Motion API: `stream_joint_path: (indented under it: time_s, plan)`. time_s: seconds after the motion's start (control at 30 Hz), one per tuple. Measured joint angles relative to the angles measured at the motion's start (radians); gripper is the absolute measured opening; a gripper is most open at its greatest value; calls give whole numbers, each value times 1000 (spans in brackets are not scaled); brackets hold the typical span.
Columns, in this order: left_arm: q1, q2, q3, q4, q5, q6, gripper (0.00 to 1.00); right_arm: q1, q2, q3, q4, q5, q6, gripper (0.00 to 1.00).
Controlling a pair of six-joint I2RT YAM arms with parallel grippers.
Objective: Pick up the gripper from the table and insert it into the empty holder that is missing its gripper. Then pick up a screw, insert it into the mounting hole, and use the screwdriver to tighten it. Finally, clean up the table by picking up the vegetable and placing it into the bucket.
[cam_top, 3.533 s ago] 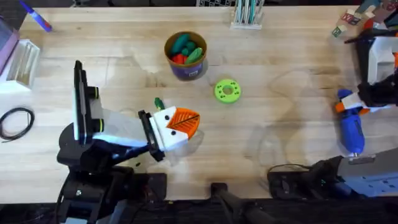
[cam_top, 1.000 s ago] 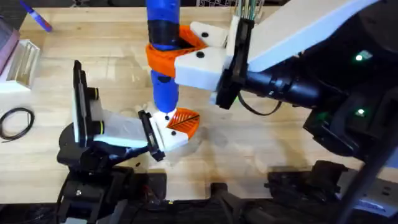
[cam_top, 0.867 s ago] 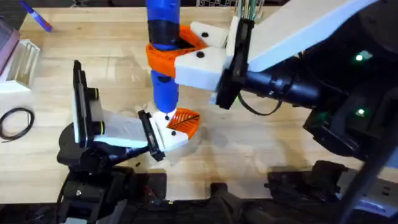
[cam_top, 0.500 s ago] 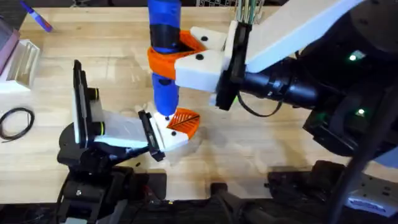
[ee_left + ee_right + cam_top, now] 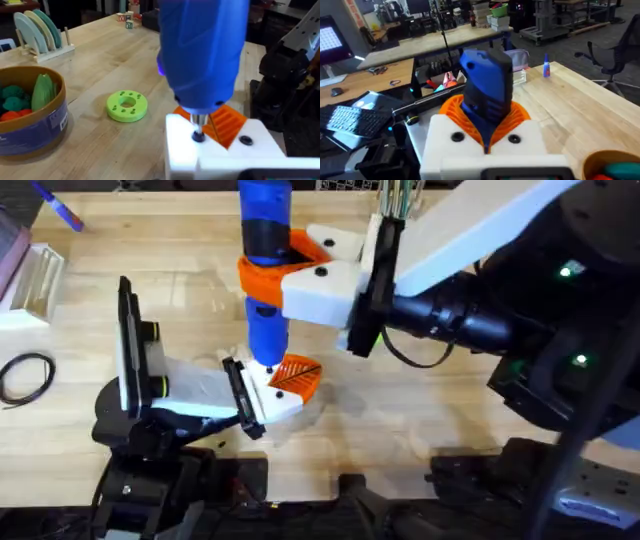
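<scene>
Screwdriver upright in the right tool, tip on the screw

The right tool (image 5: 262, 272) is clamped on the blue screwdriver (image 5: 265, 280) at mid-barrel. The screwdriver looks rigid, smooth and top-heavy, so a firm central hold suits it. Below, its thin tip meets the white holder (image 5: 220, 152) beside the orange gripper (image 5: 226, 122), both part of the left tool (image 5: 262, 402).

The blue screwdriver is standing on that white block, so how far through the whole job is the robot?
Done, by the look of it: the orange gripper sits in the white holder. In hand: the right tool holds the screwdriver upright, its tip on a screw in the holder. Left: finishing the tightening, then likely the vegetable clean-up into the bucket.
</scene>
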Motion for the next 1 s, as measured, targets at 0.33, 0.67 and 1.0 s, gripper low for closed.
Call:
stream_joint_path:
  time_s: [0.33,0.67,1.0]
  plan:
    - [0,0,0,0,0,0,4,0,0,0,-3,0,0,21]
    - [0,0,0,0,-1,1,4,-23,-2,-6,39,-12,0,21]
    - [0,0,0,0,-1,1,4,-111,-98,-6,51,-12,-10,21]
